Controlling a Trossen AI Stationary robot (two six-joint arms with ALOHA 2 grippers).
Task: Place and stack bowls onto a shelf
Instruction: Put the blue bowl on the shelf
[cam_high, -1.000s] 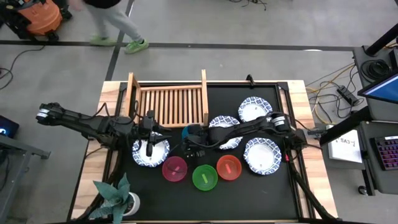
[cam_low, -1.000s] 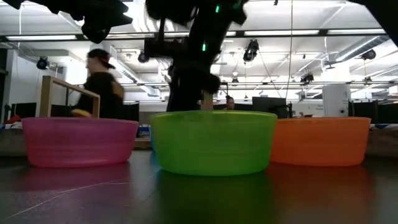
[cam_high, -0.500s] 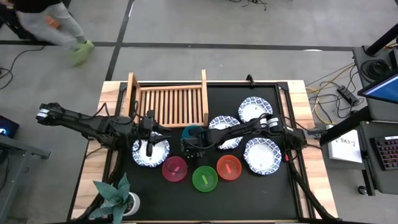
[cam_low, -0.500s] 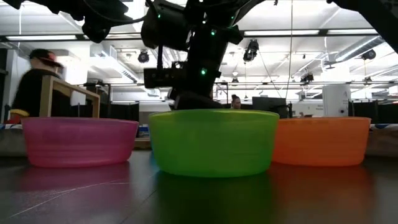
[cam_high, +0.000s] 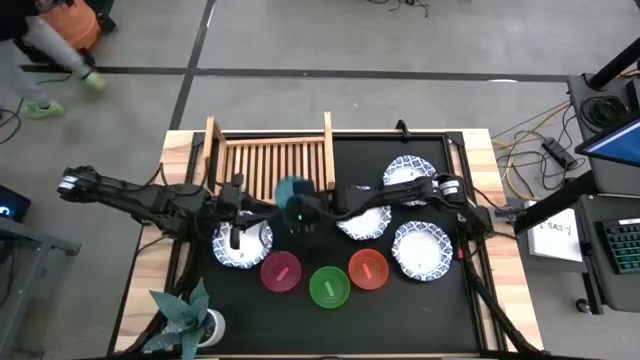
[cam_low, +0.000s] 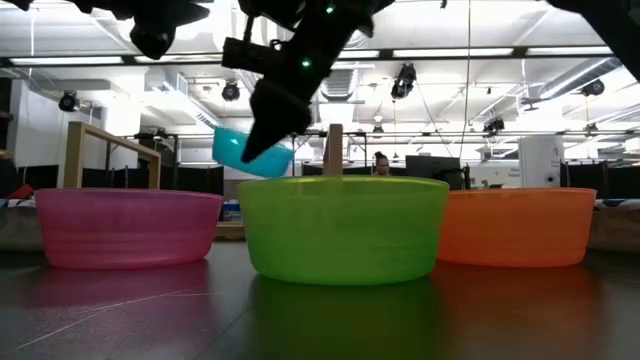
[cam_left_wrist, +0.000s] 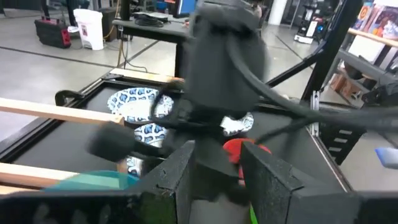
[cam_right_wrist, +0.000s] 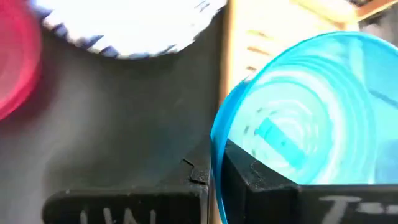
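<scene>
Right gripper (cam_high: 300, 212) is clenched on the rim of the cyan bowl (cam_high: 291, 191), holding it tilted in the air over the near edge of the wooden shelf (cam_high: 268, 165). Just below it on the mat sit the magenta bowl (cam_high: 281, 271), green bowl (cam_high: 329, 286) and red bowl (cam_high: 368, 269). Left gripper (cam_high: 237, 215) hovers beside it over a patterned white bowl (cam_high: 243, 247), fingers parted and empty.

We see a potted plant (cam_high: 186, 317) at the near-left corner of the table (cam_high: 176, 160), which carries a black mat (cam_high: 400, 310). A person (cam_high: 40, 40) walks on the floor at far left, near an orange bin (cam_high: 75, 20). Cables (cam_high: 525, 135) lie right of the table.
</scene>
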